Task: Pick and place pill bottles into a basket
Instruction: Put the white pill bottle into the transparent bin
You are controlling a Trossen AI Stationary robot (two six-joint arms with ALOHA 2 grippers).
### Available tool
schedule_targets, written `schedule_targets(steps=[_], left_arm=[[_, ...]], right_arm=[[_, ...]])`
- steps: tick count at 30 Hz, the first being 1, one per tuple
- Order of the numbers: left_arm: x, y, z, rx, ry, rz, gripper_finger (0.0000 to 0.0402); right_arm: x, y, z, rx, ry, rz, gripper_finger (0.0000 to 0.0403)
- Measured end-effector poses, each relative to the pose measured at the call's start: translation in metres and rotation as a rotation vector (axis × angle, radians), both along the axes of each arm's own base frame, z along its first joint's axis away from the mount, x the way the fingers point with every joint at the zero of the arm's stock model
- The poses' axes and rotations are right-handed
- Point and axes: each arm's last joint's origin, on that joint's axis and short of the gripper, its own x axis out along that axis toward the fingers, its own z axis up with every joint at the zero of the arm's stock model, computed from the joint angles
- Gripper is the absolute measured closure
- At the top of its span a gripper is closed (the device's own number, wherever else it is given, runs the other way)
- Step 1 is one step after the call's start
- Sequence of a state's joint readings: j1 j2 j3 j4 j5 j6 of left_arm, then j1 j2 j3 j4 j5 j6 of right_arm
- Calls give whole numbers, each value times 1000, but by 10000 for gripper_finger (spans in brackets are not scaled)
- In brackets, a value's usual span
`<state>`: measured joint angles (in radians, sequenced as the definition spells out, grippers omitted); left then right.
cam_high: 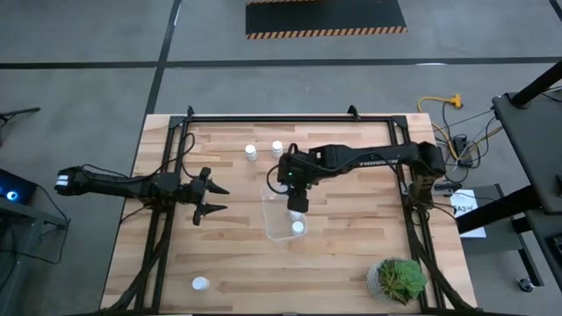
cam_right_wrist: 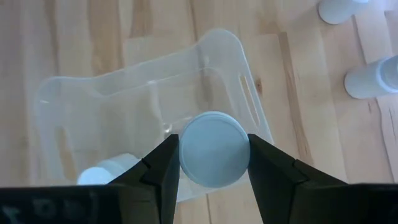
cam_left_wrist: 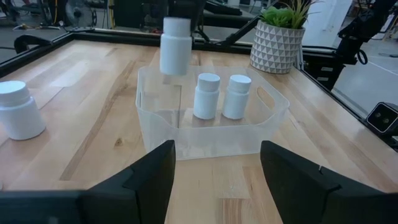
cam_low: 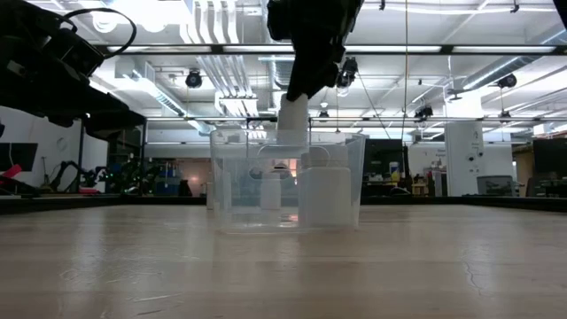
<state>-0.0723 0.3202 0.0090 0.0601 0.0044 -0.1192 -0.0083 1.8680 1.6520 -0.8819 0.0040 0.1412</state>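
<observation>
Robotics lab: exposed ceiling ducts (cam_low: 213, 66).

High overhead, straight down; low table-level, close; wrists near; all share basket (cam_high: 283, 215).

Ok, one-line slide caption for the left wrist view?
Right gripper holds a pill bottle above the clear basket, two bottles already inside.
</observation>
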Motion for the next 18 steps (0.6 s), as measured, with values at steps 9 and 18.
schedule_targets(steps=[9,18], left_arm=[[0,0,1,0,-5,0,182],[0,0,1,-1,-9,0,182]], right_arm=[[0,-4,-19,-30,38,-8,259],[9,-4,-39,-41,80,25,259]])
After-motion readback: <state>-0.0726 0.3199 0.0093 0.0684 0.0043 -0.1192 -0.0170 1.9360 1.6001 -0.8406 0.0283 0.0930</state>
